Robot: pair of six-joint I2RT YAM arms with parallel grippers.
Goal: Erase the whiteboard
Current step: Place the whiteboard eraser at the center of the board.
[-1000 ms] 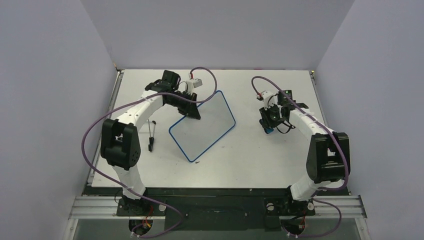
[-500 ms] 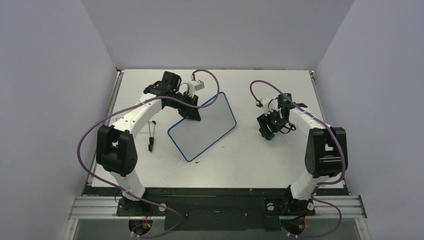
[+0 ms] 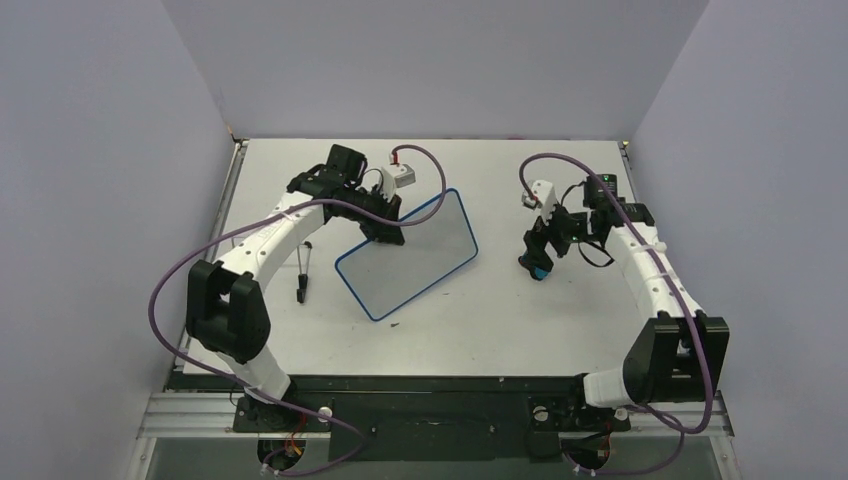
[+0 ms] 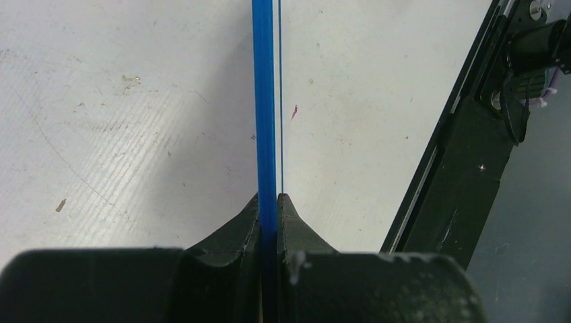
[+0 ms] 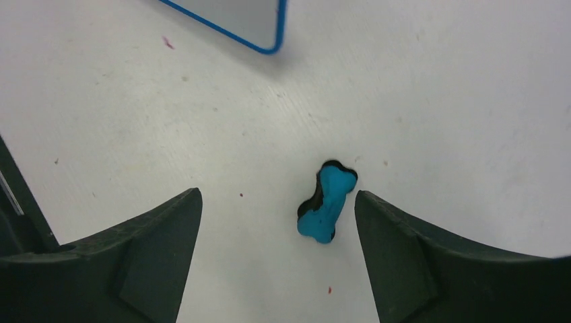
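whiteboard point(image 3: 410, 258) at centre-left of tabletop point(image 3: 500, 320), blank, blue-rimmed, turned diagonal. left jaws clamped on its far-left rim, blue edge pinched between both. right jaws wide apart, holding nothing, hovering over blue-and-black bone-shaped eraser point(image 5: 326, 202), which lies on tabletop right of whiteboard, apart from it.

Bright even overhead light, soft shadow beside the whiteboard point(image 4: 264, 101), mostly sharp focus
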